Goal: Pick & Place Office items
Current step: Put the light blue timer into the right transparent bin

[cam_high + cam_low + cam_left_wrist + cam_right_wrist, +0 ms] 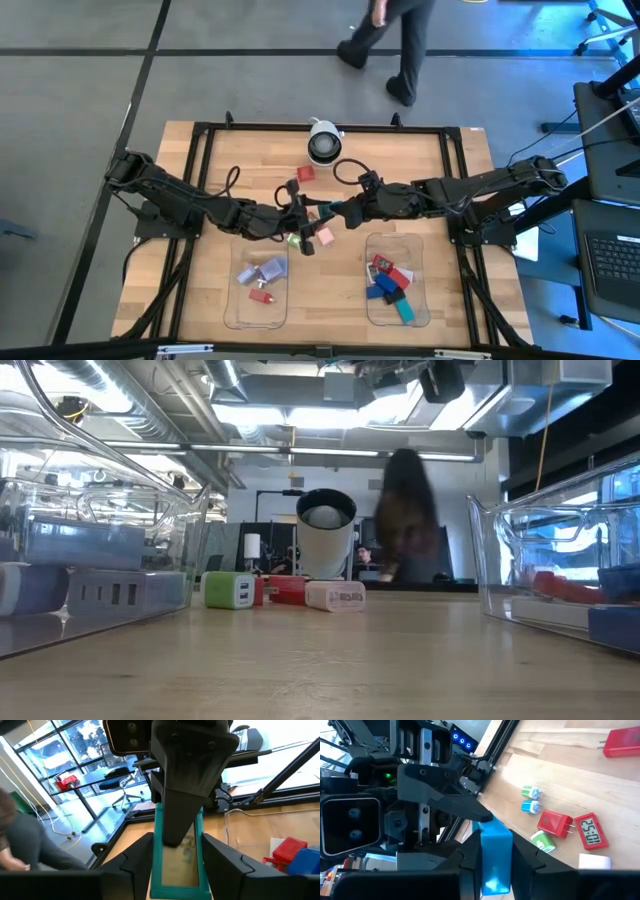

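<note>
While the two arms meet over the middle of the bench [470, 170], going from the left side: the left clear tray [240, 314] sits near the front edge with a couple of lilac blocks [262, 272] and a small red clip [261, 295] in it

The left arm reaches in from the left edge, and the left gripper [303, 222] is up off the wood just behind that tray. Its jaws sit either side of a teal-blue block [177, 870], really close on both faces, but honestly I can't tell if they're pressing it or just flanking it

Under and beside the grippers there's a little cluster lying loose on the bench: a green block [230, 590], a red block [288, 591] and a whitish-pink one [336, 596]. Further back a lone red block [305, 173] lies just beside the round white-and-black camera dome [323, 145]

The right gripper [347, 213] comes in from the right, tip to tip with the left one, and its jaws are pinching the same teal-blue block, which hangs in the air between the two grippers

The right clear tray [421, 250] holds a pile of red, blue and teal pieces [391, 282]

Past the far edge of the bench a person [400, 45] is walking on the floor
</note>
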`<action>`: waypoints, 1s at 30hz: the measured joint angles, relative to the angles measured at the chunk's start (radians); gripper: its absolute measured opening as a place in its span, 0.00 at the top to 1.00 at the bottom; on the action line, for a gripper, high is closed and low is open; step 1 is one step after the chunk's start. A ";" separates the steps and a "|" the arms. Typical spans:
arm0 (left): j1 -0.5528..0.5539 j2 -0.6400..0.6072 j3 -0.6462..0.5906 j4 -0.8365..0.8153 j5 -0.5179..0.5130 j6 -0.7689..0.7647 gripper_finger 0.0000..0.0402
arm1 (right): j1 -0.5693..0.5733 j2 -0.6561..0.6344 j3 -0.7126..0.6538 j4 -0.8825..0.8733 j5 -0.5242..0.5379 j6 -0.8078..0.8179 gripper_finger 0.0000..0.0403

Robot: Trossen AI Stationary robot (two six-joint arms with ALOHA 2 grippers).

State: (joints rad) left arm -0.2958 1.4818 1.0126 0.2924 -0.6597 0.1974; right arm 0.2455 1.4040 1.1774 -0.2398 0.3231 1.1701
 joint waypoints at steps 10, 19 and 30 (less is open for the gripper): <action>-0.023 0.000 0.001 -0.003 -0.001 -0.187 0.47 | 0.001 -0.072 0.000 -0.047 -0.039 -0.047 0.84; -0.023 0.000 0.001 -0.053 0.000 -0.439 0.38 | 0.103 -0.166 0.000 -0.328 -0.210 0.038 0.84; -0.005 0.000 0.000 -0.330 0.042 -0.752 0.38 | 0.361 -0.036 0.000 -0.668 -0.287 0.299 0.83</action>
State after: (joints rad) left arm -0.3011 1.4818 1.0130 -0.0372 -0.6179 -0.5544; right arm 0.6063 1.3679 1.1774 -0.9081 0.0364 1.4690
